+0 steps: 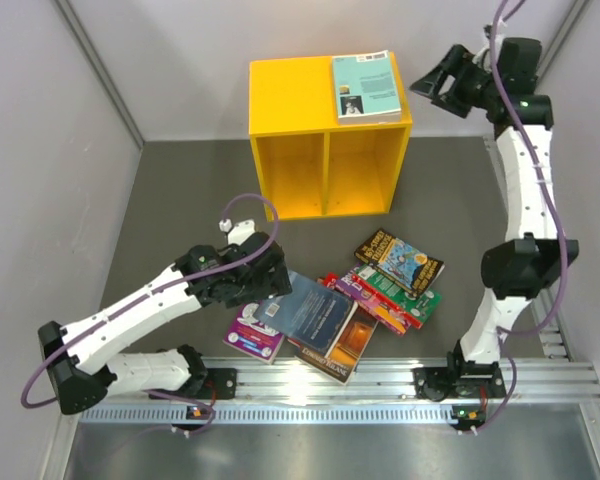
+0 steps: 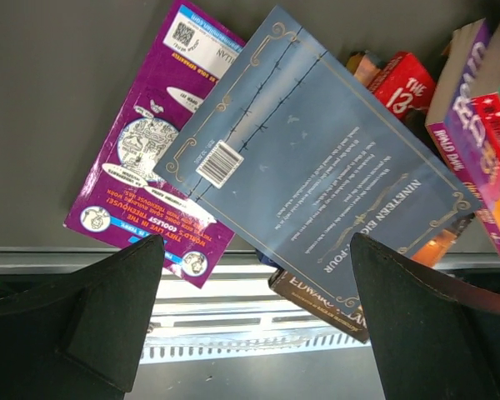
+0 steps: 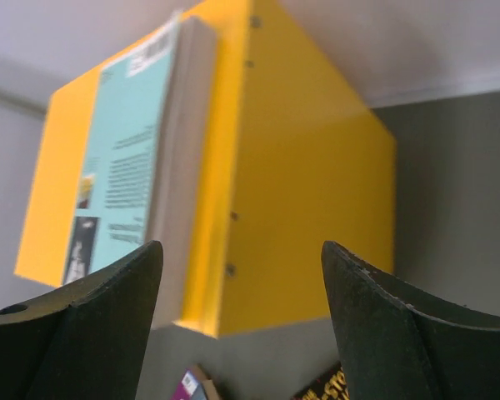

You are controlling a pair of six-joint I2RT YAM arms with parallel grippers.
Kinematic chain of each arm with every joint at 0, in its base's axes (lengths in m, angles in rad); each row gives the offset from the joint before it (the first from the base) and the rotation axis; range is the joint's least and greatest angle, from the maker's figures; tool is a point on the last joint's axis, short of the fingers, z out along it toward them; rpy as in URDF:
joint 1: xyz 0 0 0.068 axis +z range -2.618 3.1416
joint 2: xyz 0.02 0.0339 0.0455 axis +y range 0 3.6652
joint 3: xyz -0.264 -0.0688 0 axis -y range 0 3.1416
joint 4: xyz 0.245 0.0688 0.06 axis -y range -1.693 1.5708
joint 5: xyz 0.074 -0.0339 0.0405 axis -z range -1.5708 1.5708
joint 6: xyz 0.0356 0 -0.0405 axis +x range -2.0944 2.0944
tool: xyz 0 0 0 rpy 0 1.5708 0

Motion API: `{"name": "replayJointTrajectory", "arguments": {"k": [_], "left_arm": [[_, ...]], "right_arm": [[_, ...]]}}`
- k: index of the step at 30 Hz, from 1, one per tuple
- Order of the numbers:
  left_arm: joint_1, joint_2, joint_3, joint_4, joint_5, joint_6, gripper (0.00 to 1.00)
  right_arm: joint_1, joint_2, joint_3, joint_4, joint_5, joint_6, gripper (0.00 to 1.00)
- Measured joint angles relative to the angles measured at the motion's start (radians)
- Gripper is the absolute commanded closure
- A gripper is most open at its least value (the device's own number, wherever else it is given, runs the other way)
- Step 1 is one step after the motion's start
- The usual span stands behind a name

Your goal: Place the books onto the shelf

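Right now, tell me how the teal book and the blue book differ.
The teal book lies alone on the shelf's top; the blue book tops the pile on the table, overlapping the purple book. The teal book is pale, the blue book dark. Both lie flat.

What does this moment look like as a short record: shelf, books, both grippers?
shelf: yellow, no books visible in either compartment
shelved: pale teal book flat on the top, right side
remaining: pile of books on the table in front of the shelf
left gripper: open, empty, over the blue book overlapping the purple book
right gripper: open, empty, beside the shelf's upper right side
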Motion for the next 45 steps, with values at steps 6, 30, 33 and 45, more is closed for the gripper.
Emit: {"name": "replayJointTrajectory", "arguments": {"k": [6, 30, 33, 45], "left_arm": [[0.001, 0.031, -0.074, 0.028, 0.043, 0.003, 0.02], [-0.012, -0.006, -0.511, 0.527, 0.194, -0.355, 0.02], [-0.026, 0.002, -0.538, 0.598, 0.168, -0.413, 0.06], [-0.035, 0.016, -0.557, 0.764, 0.078, -0.488, 1.0]], "right_arm": [[-0.057, -0.332, -0.354, -0.053, 0.187, -0.03, 0.24], [0.115, -0.952, -1.069, -0.292, 0.183, -0.029, 0.23], [0.13, -0.952, -1.055, -0.328, 0.192, -0.044, 0.23], [0.166, -1.0, -1.068, -0.388, 0.169, -0.062, 0.21]]}}
